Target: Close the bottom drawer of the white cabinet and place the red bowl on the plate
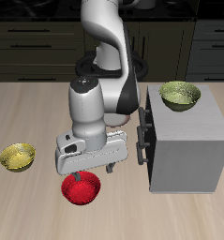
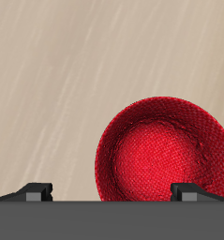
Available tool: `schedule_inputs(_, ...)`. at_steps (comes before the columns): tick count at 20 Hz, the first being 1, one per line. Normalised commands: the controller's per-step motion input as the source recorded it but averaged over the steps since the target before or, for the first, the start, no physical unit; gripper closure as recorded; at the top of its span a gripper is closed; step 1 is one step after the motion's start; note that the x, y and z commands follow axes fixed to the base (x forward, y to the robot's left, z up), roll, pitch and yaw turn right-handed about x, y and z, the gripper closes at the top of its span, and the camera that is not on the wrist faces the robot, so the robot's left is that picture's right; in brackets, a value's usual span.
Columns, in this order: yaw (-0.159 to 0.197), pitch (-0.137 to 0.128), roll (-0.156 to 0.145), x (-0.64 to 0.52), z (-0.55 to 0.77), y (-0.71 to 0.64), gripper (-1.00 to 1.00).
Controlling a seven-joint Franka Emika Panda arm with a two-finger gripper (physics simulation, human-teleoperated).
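Observation:
The red bowl (image 1: 82,188) sits upright on the table near its front edge; it also shows in the wrist view (image 2: 165,150). My gripper (image 1: 93,172) hangs just above the bowl's rim, open and empty, its two fingertips (image 2: 34,191) spread wide in the wrist view. The white cabinet (image 1: 186,145) stands beside the arm. Its bottom drawer (image 1: 144,152) with a dark bar handle looks flush with the upper one. The plate (image 1: 128,119) is mostly hidden behind my arm; only a sliver of pinkish rim shows.
An olive-green bowl (image 1: 179,95) sits on top of the cabinet. A yellow-green bowl (image 1: 18,157) sits on the table on the far side of the arm from the cabinet.

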Motion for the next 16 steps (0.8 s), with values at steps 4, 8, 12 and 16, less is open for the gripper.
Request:
schedule_inputs(4,-0.003,0.016,0.000,-0.01,-0.11,0.01,-1.00)
schedule_inputs(8,0.001,0.033,-0.007,0.02,-0.15,-0.05,-1.00)
schedule_inputs(12,-0.012,0.019,-0.002,-0.02,-0.13,0.01,-1.00)
schedule_inputs(16,0.001,0.027,-0.001,0.01,-0.18,-0.02,-1.00)
